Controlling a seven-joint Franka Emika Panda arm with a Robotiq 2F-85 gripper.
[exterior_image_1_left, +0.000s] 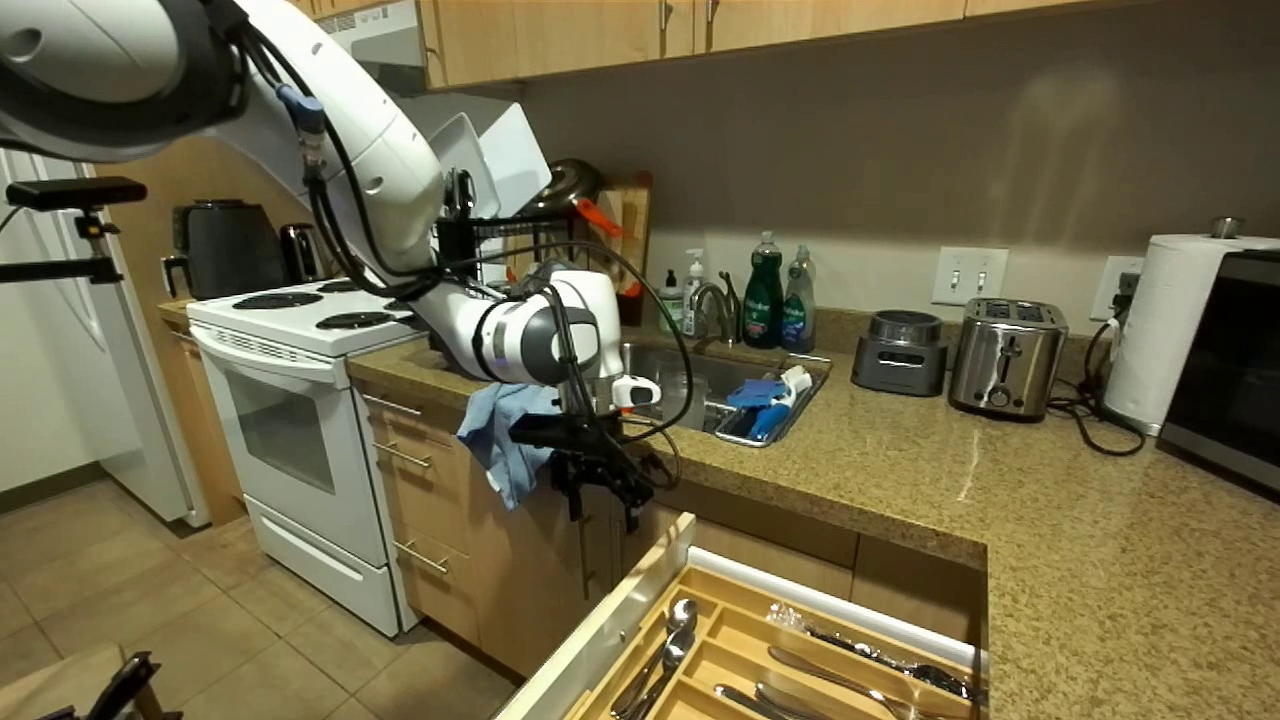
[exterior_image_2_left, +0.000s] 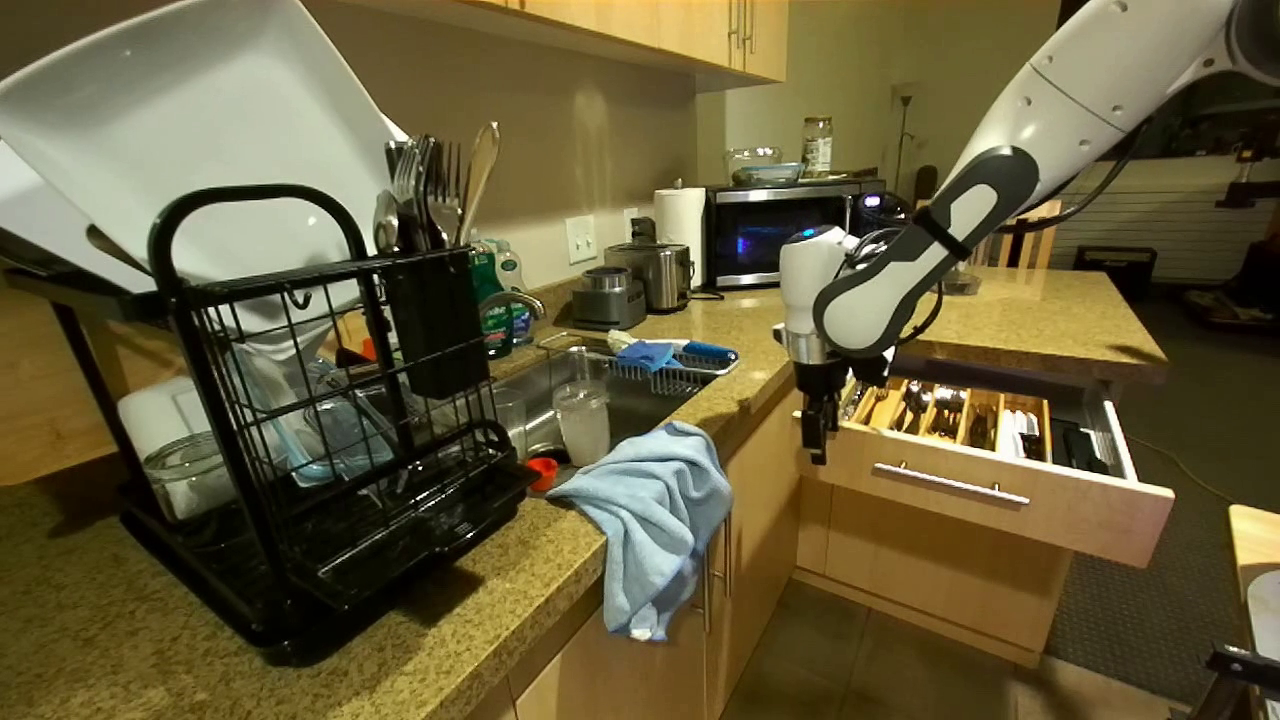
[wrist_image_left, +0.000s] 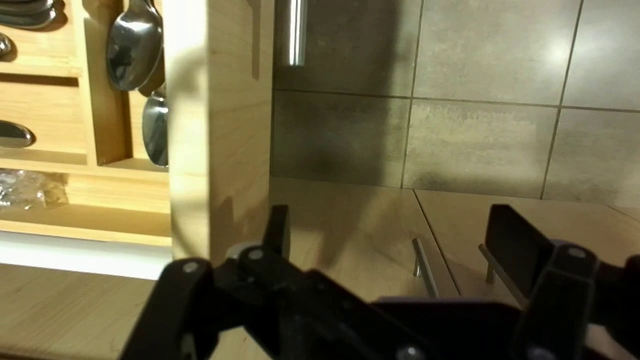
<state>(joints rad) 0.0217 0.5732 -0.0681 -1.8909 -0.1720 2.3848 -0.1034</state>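
Gripper (wrist_image_left: 390, 220): fingers spread wide, nothing between them, hanging near the front panel (wrist_image_left: 240, 125) of the open cutlery drawer (exterior_image_2_left: 1090, 515); contact unclear. Spoons (wrist_image_left: 134, 47) lie just behind that panel. Judgement: any sideways travel wants fingertips above the panel's rim, clear of the blue towel (exterior_image_2_left: 650, 510).

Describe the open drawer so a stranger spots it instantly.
Start at the speckled counter; beneath it, near the end effector, juts the drawer. Unlike the closed drawers beside the stove, it stands pulled out, showing cutlery in wooden compartments.
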